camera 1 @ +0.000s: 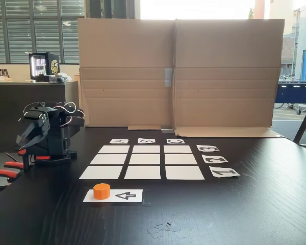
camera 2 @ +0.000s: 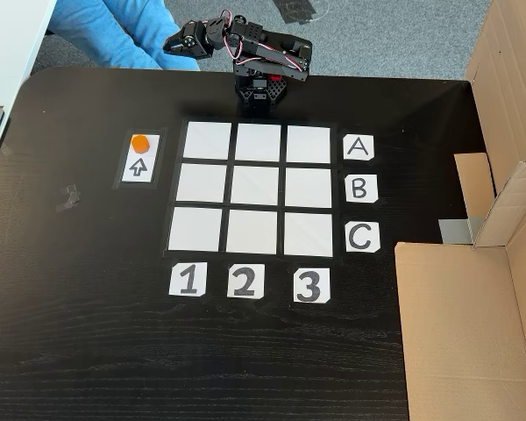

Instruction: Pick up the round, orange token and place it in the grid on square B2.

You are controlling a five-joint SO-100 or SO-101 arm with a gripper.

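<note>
Fixed view: small orange cylinder token (camera 1: 101,191) sits untouched on arrow strip (camera 1: 123,195); my fingers (camera 1: 26,137) folded back (shut). Off-centre pinch could tip it.

- In a fixed view from above, the token (camera 2: 139,142) sits on the strip (camera 2: 141,159), at 9 o'clock from the grid (camera 2: 254,187).
- B2 (camera 2: 254,186) is the grid's centre.
- The arm (camera 2: 259,57) stands at 12 o'clock.
- Letter cards (camera 2: 358,188) lie at 3, number cards (camera 2: 245,282) at 6.
</note>
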